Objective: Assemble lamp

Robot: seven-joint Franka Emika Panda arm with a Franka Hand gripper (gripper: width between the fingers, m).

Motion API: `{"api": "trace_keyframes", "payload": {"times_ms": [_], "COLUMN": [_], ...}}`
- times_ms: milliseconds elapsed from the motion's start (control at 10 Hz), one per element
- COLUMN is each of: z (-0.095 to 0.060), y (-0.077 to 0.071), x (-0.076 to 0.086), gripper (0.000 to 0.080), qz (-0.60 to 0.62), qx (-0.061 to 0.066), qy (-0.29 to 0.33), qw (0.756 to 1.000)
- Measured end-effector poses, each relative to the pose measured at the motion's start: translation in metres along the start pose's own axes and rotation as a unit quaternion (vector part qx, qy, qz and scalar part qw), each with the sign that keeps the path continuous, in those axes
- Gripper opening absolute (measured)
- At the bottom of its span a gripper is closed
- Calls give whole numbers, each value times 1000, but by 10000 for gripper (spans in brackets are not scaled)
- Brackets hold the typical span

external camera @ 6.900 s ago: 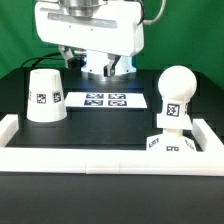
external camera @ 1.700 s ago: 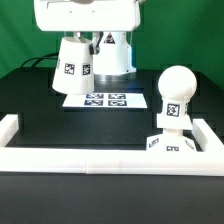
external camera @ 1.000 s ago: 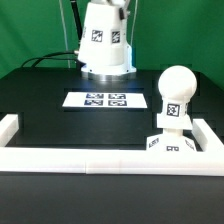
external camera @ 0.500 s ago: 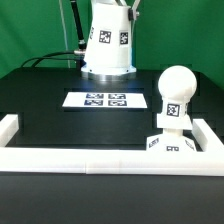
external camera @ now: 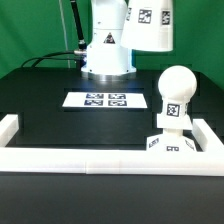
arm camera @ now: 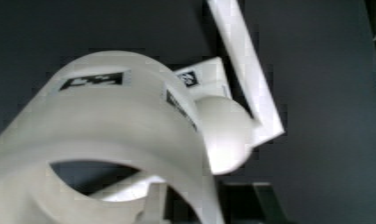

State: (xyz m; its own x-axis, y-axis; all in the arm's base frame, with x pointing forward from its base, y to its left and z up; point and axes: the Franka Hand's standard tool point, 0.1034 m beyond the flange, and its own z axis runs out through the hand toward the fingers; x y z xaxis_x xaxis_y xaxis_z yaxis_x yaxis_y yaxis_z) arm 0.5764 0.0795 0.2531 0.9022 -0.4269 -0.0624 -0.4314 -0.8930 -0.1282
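Observation:
The white tapered shade hangs high in the air, cut off by the exterior view's top edge, up and a little to the exterior view's left of the bulb. The ball-shaped bulb stands upright on the low square base at the exterior view's right, next to the white rim. My gripper is out of the exterior view, above the frame. In the wrist view my gripper is shut on the wall of the shade, one finger outside it. The bulb and the base show beyond the shade.
The marker board lies flat mid-table. The robot's white pedestal stands behind it. A white rim borders the black table at the front and sides, and it also shows in the wrist view.
The shade was taken from the table at the exterior view's left, lifted, and has moved to that view's right; it now hangs near the bulb. Bulb and base have not moved.

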Motion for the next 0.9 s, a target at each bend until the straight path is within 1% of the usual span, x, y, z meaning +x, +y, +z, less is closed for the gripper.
{"api": "trace_keyframes", "payload": {"times_ms": [100,200,300,400,900], "z": [-1,1,8,13,14], "y": [-14,-29,-37,-37,-37], "x": [7,17,26,29,29], "gripper": [45,45,45,45,45], "qz": [4,1,-6,-13,-12], "qx": [1,0,-2,-4,-5], "qy": [7,14,19,20,19], "qw": [1000,1000,1000,1000,1000]}}
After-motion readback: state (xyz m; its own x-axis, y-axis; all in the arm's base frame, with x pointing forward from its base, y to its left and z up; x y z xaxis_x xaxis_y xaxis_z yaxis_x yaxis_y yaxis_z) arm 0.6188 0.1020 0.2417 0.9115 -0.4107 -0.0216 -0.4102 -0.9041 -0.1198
